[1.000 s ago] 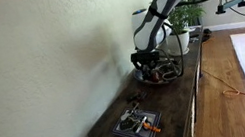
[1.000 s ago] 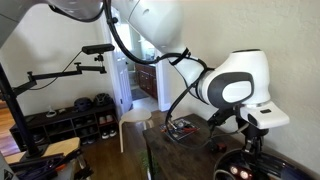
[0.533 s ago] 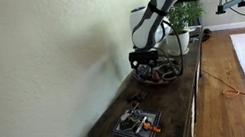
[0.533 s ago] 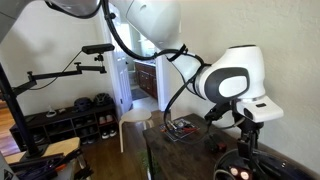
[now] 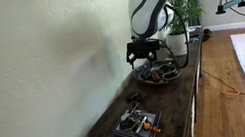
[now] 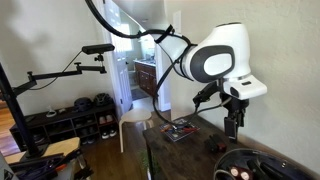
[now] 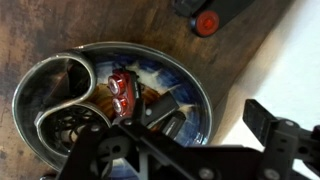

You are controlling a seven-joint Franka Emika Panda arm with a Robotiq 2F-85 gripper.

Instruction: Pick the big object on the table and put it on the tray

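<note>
The tray (image 7: 190,80) is a round, shallow dish with a blue-patterned floor, and it fills the wrist view. Inside lie a small red bike light (image 7: 123,92) and a dark block (image 7: 166,112). My gripper (image 7: 198,130) hangs open above the tray with nothing between its fingers. Both exterior views show the gripper (image 5: 142,53) (image 6: 232,127) lifted clear over the tray (image 5: 161,73) (image 6: 262,163).
A small square tray with an orange-handled tool (image 5: 137,124) sits near the table's near end. A potted plant in a white pot (image 5: 179,38) stands just beyond the round tray. A black item with a red button (image 7: 207,18) lies beside the tray. The wall runs along the table.
The gripper has gone from partly open to fully open and has risen out of the tray. What lies in the tray stays there.
</note>
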